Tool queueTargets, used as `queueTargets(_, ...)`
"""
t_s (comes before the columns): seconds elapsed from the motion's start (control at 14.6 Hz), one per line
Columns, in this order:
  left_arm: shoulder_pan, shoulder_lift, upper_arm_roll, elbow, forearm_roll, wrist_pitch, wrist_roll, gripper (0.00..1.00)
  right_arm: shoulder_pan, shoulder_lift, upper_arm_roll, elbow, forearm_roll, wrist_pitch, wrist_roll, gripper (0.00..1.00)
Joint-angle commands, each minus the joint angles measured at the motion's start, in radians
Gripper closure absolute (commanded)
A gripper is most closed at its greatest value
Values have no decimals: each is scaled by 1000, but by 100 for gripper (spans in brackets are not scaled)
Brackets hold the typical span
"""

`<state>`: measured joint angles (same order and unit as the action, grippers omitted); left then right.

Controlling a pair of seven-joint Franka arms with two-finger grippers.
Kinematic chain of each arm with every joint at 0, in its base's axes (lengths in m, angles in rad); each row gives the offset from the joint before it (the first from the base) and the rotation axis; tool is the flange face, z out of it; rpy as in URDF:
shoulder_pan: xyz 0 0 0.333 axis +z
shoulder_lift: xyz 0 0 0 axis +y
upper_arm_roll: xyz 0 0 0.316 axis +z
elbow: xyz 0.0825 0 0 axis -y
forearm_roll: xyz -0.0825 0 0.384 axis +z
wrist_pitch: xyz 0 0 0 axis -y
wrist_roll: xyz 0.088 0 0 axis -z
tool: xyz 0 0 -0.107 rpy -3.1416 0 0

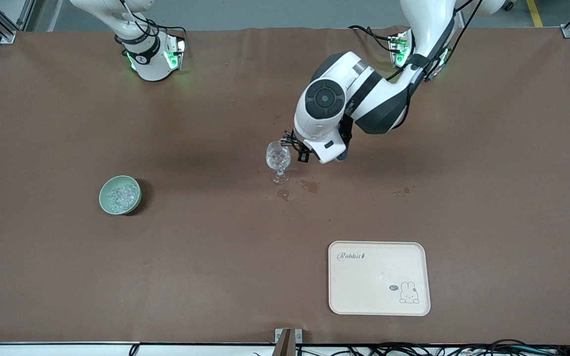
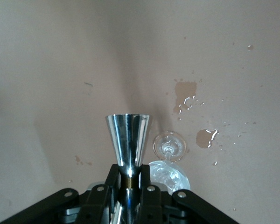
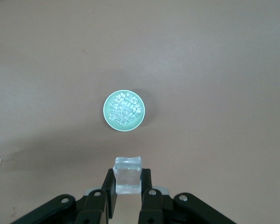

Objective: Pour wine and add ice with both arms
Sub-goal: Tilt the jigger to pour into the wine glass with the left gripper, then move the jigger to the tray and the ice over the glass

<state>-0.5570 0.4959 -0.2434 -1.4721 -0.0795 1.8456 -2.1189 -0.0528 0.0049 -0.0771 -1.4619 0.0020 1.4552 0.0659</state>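
Front view: left gripper beside the stemmed glass at table centre; bowl of ice at the glass's 8 o'clock, tray at its 5, wet spots by its foot. Right gripper at the left edge here. Left wrist view: left gripper clamped on a steel measuring cup, glass alongside; pouring looks like the step in hand. Right wrist view: right gripper pinches one ice cube over bare table, bowl at 12 o'clock. Next, I judge, carry it above the glass; the left arm crowds that rim.
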Motion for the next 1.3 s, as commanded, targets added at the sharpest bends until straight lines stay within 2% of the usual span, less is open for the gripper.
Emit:
queueTargets(0.0,-30,29,12,47,53,-2,-42,100,1,3,-1,12,19,-1,5,99)
queueTargets(0.27,-23,32,6,55,61,-2,-9,100,2,3,-1,12,19,1,5,99)
queueTargets(0.41,-11,30,4,55,17,-8,112,100,2,3,-1,12,19,1,5,99)
queueTargets(0.61,58,30,6,55,-162,-14,258,100,4,3,-1,12,19,-1,6,100)
queueTargets(0.75,132,30,7,55,-352,-16,397,100,11,3,0,14,19,-4,17,100)
queueTargets(0.89,236,32,9,53,-471,-16,499,100,10,3,37,15,18,-10,25,100)
queueTargets(1.09,403,58,7,55,-610,-16,631,99,11,3,115,14,18,-15,144,100)
queueTargets(1.23,515,97,6,64,-672,-16,730,99,18,3,195,11,16,-36,218,100)
